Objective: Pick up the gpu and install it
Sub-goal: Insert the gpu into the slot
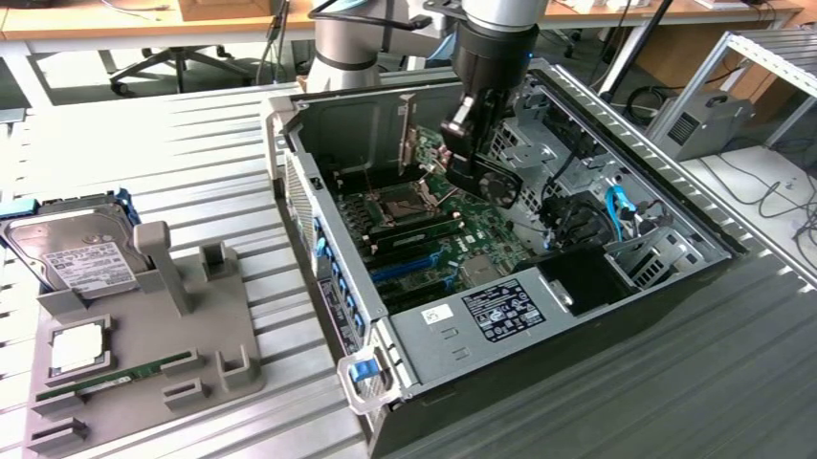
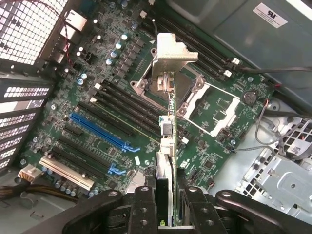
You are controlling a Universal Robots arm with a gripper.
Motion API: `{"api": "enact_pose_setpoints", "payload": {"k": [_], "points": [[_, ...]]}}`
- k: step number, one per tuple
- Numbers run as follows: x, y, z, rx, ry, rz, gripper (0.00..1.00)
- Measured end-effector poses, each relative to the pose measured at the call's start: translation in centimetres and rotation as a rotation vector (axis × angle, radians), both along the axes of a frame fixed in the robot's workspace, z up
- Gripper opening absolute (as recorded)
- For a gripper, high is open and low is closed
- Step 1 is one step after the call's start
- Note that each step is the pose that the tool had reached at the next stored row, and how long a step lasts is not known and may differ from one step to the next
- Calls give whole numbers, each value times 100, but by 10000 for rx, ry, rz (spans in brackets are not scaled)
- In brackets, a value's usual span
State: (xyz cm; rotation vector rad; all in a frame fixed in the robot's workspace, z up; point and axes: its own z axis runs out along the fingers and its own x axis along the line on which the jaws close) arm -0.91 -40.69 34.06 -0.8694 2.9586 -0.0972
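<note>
The gpu (image 1: 492, 182) hangs inside the open computer case (image 1: 422, 349), above the motherboard (image 1: 479, 244), with my gripper (image 1: 462, 129) shut on it. In the wrist view the gpu (image 2: 168, 129) shows edge-on, its silver end bracket (image 2: 171, 51) pointing away from the fingers (image 2: 145, 202). My gripper (image 2: 168, 204) clamps the card from both sides. The card hovers over the board near the CPU socket (image 2: 168, 85), apart from the long blue slot (image 2: 105, 131).
A grey fixture (image 1: 153, 354) at the exterior view's left holds a silver hard drive (image 1: 83, 263), a CPU chip (image 1: 79, 346) and a green RAM stick (image 1: 115, 380). Blue cables (image 1: 622, 215) and drive cages (image 1: 638, 258) crowd the case's far side.
</note>
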Motion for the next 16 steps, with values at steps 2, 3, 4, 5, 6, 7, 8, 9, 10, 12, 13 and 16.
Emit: {"api": "enact_pose_setpoints", "payload": {"k": [2, 3, 4, 5, 6, 7, 8, 9, 10, 12, 13, 16], "points": [[0, 0, 0, 0, -1, 117, 27], [0, 0, 0, 0, 0, 176, 27], [0, 0, 0, -1, 0, 235, 27], [0, 0, 0, 0, 0, 298, 27], [0, 0, -1, 0, 0, 361, 27], [0, 0, -1, 0, -1, 423, 27], [0, 0, -1, -1, 0, 488, 27], [0, 0, -1, 0, 0, 546, 27], [0, 0, -1, 0, 0, 619, 27], [0, 0, -1, 0, 0, 780, 27], [0, 0, -1, -1, 0, 841, 27], [0, 0, -2, 0, 0, 1079, 27]]}}
